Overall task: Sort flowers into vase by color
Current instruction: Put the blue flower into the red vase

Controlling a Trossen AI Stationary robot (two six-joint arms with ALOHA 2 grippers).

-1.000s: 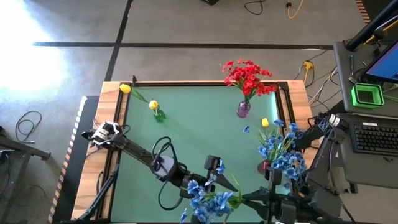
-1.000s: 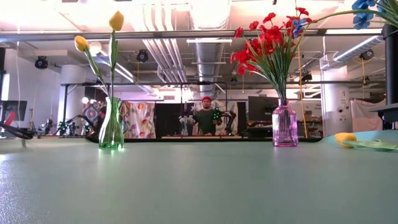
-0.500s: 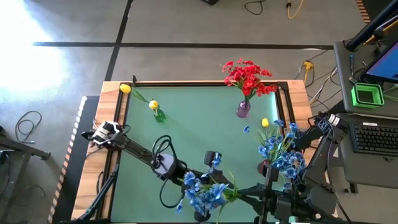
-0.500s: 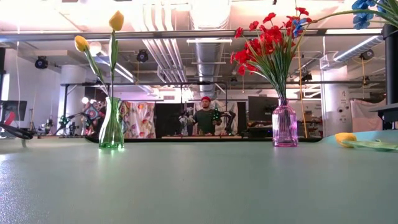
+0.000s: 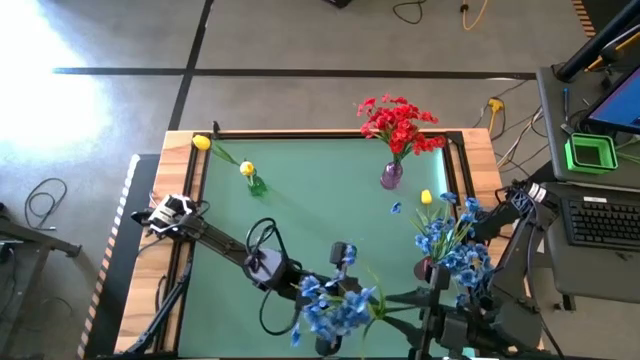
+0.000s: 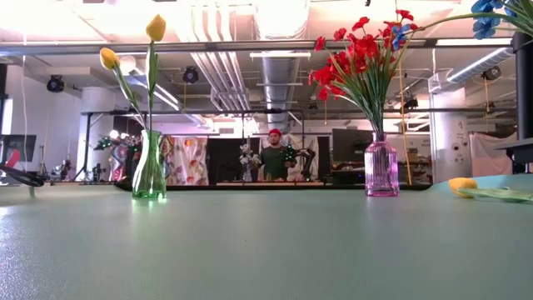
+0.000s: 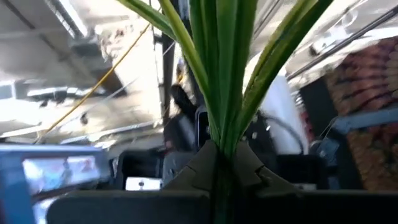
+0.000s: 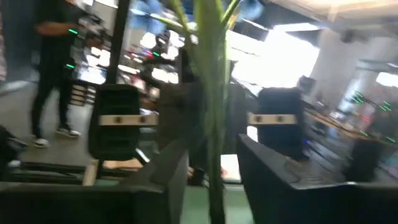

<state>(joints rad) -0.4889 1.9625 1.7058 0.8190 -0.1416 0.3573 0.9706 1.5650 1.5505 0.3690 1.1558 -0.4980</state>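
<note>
Left hand (image 7: 221, 163) clamped tight on the blue flowers' (image 5: 332, 308) stems at near desk (image 5: 320, 200) edge; right hand (image 8: 211, 171) part-open around same stems.

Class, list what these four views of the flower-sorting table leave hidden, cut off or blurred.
- High view: the left gripper is hidden under the blue flowers.
- High view: the blue bunch's vase is mostly covered by its blooms.
- Low view: the stems behind the yellow head are cut off by the picture's edge.
- Right wrist view: the stem between the fingers is blurred.
</note>
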